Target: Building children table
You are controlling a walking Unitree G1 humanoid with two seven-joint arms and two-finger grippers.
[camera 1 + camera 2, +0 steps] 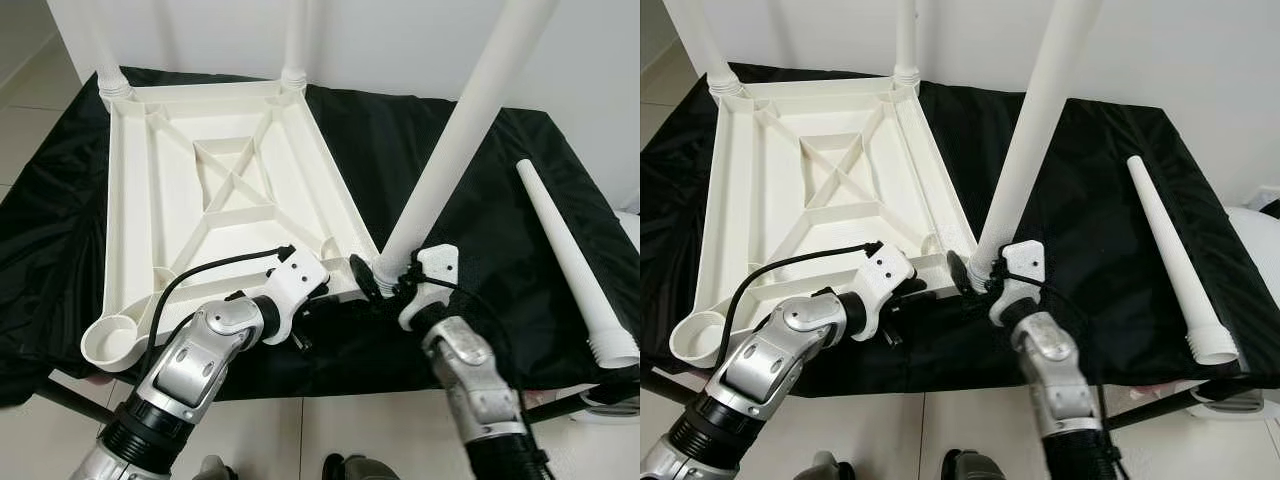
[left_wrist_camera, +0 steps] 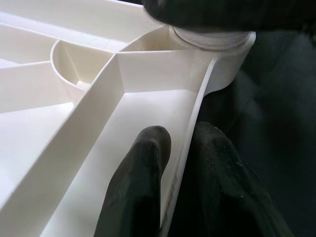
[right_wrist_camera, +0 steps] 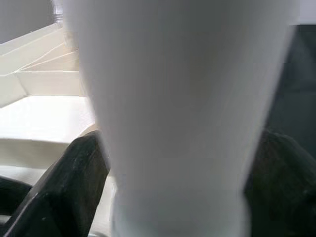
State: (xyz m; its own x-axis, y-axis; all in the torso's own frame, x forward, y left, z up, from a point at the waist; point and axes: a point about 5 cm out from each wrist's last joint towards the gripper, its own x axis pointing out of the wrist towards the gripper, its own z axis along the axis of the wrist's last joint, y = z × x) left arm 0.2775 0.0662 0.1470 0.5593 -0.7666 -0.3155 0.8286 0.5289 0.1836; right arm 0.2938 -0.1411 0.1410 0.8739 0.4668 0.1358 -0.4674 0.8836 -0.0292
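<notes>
A white leg (image 1: 455, 140) is clamped by the right pincer (image 1: 385, 280) at its corner socket. The upturned tabletop (image 1: 225, 190) rim is pinched by the left pincer (image 2: 182, 163). The leg is best kept upright while twisted.

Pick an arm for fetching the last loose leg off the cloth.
Right, probably. The loose leg lies on the robot's right, nearer the right claw, which now grips the third leg. The left claw clamps the tabletop rim.

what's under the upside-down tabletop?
Black cloth lies spread under the tabletop and the loose leg. What supports the cloth is covered.
</notes>
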